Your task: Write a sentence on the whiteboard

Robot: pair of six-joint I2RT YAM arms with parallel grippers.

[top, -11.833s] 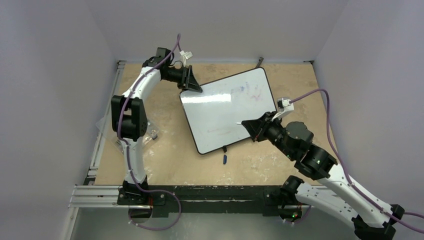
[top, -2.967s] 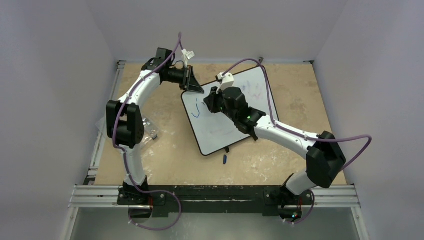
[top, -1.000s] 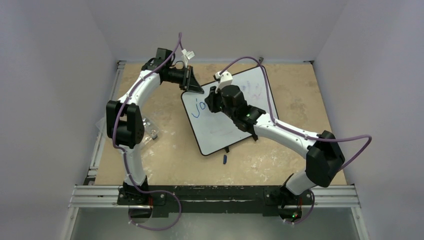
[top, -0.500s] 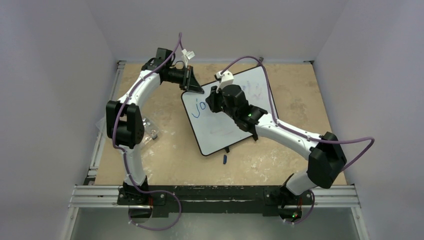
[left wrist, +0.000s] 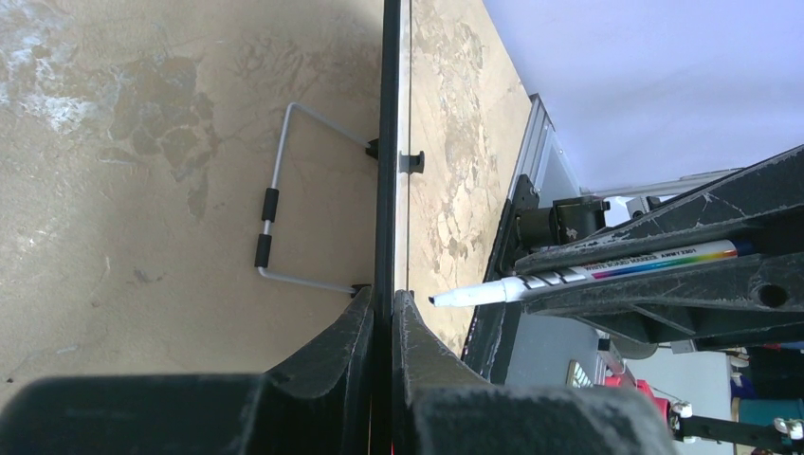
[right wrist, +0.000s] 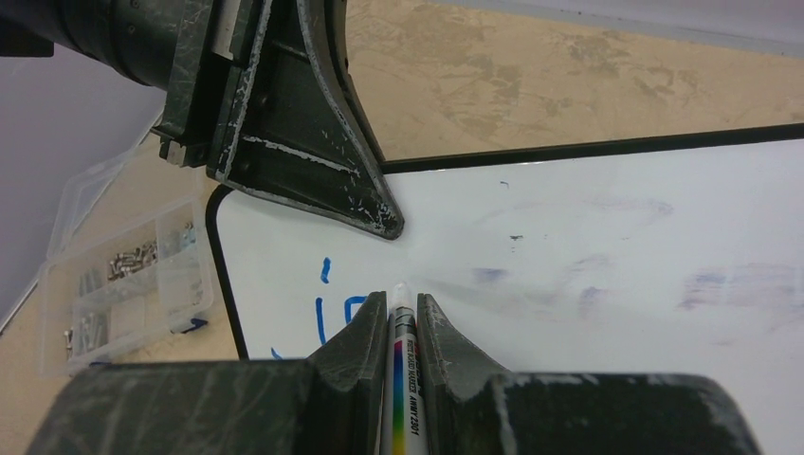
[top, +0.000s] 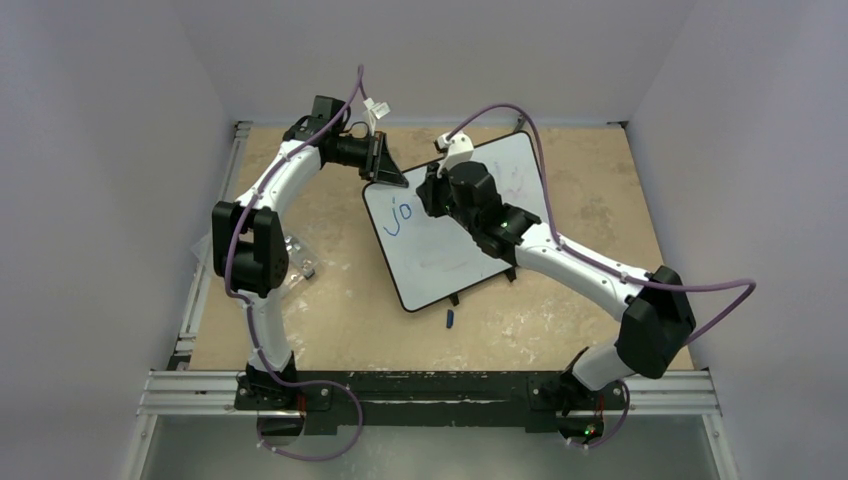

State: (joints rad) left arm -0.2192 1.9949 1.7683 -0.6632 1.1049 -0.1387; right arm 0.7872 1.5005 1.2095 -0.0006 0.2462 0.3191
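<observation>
From above, the whiteboard [top: 432,262] is seen askew on the far middle of the table [top: 340,310]. Its far left corner is clamped between the closed fingers of the left gripper [top: 388,176]. Only the first blue strokes of the sentence [top: 400,215] are written, near that corner. The right arm is stretched across the board from the near right, so much of the board's right half is covered. The right gripper [top: 428,196] is held just right of the blue strokes, with its fingers hidden under the wrist. A small blue object [top: 450,319] lies on the table just near of the board.

From the left wrist, the board is seen edge-on, pinched between the two dark fingers with no gap. A wire stand [left wrist: 273,201] is folded out from its back. On the writing side a marker [left wrist: 578,277] is pointed at the board, but contact cannot be judged.

From the right wrist, the marker is gripped tightly between the nearly closed fingers, its tip over the white surface beside the blue strokes. A clear box of small metal parts [right wrist: 123,275] stands left of the board.
</observation>
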